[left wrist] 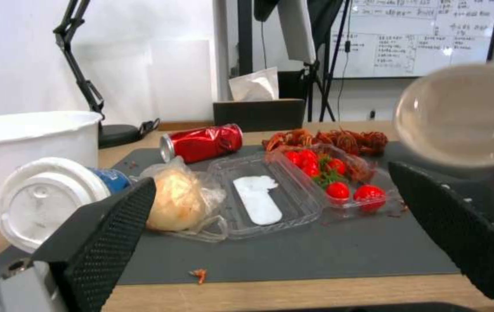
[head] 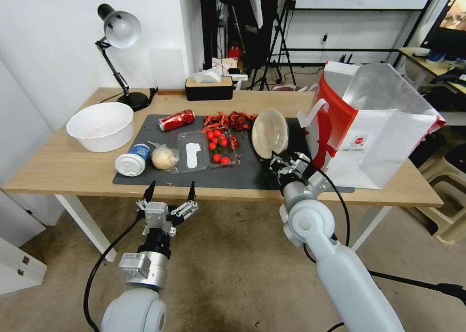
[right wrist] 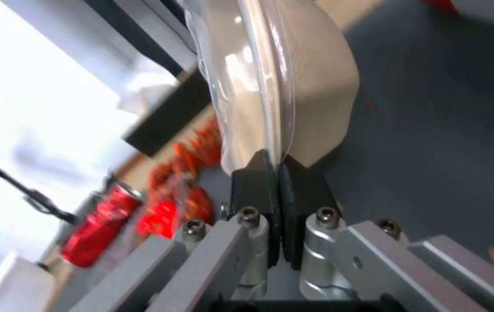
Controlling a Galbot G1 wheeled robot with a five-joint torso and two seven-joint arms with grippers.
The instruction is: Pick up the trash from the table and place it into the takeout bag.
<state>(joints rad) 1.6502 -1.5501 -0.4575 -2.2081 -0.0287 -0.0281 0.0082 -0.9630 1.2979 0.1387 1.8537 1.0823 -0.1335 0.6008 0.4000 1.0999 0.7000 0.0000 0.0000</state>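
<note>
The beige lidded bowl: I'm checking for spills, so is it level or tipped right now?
Tipped. The beige lidded bowl stands on edge above the mat, its rim pinched by the right gripper.

light-wood table, dark grey mat, white bowl, takeout bag

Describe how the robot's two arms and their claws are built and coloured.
Both arms are pale grey-white rounded shells with silver metal wrist sections and a black cable looping alongside each. The left claw has silver linkages and slim black fingers with textured pads. The right claw has silver links with hex bolts and black pads.
</note>
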